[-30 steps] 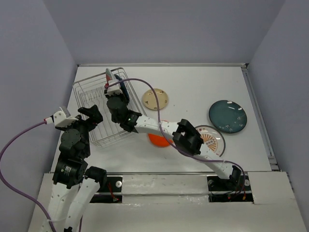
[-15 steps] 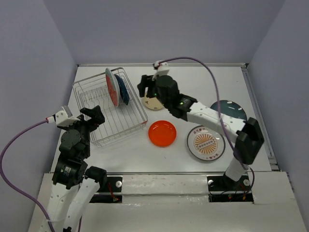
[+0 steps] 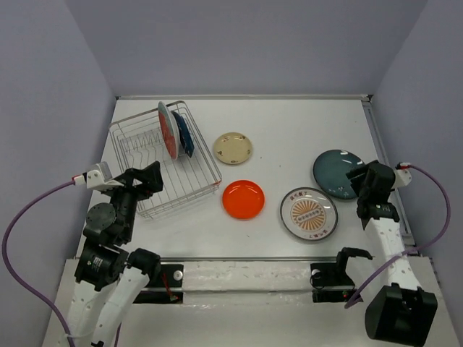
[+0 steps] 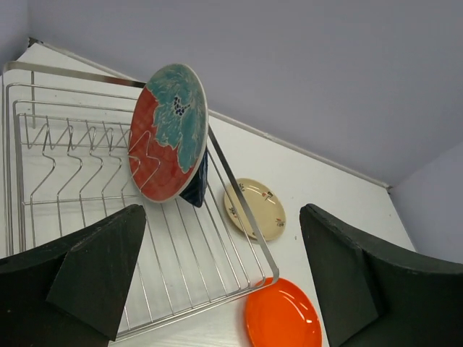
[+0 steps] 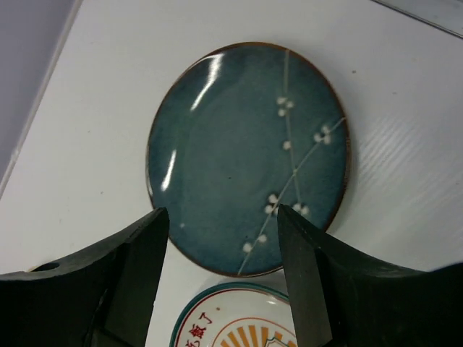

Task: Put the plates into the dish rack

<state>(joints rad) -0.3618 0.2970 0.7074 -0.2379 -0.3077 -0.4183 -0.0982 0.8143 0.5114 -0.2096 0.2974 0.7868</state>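
Note:
The silver wire dish rack (image 3: 145,148) stands at the back left. The red-and-teal floral plate (image 3: 167,130) and the dark blue plate (image 3: 185,134) stand upright in its far right end. The cream plate (image 3: 233,147), orange plate (image 3: 243,199), white emblem plate (image 3: 309,214) and dark teal plate (image 3: 338,173) lie flat on the table. My left gripper (image 3: 148,176) is open and empty at the rack's near edge (image 4: 239,195). My right gripper (image 3: 359,182) is open and empty, just above the teal plate's (image 5: 246,152) near edge.
The left wrist view shows the floral plate (image 4: 168,130), cream plate (image 4: 255,210) and orange plate (image 4: 283,318) beside the rack's right corner. The emblem plate (image 5: 239,318) lies close to the teal plate. Grey walls enclose the table on three sides.
My right arm left the rack, where the floral plate now stands, swung right past the cream plate and now hangs over the teal plate. My left gripper shifted slightly.

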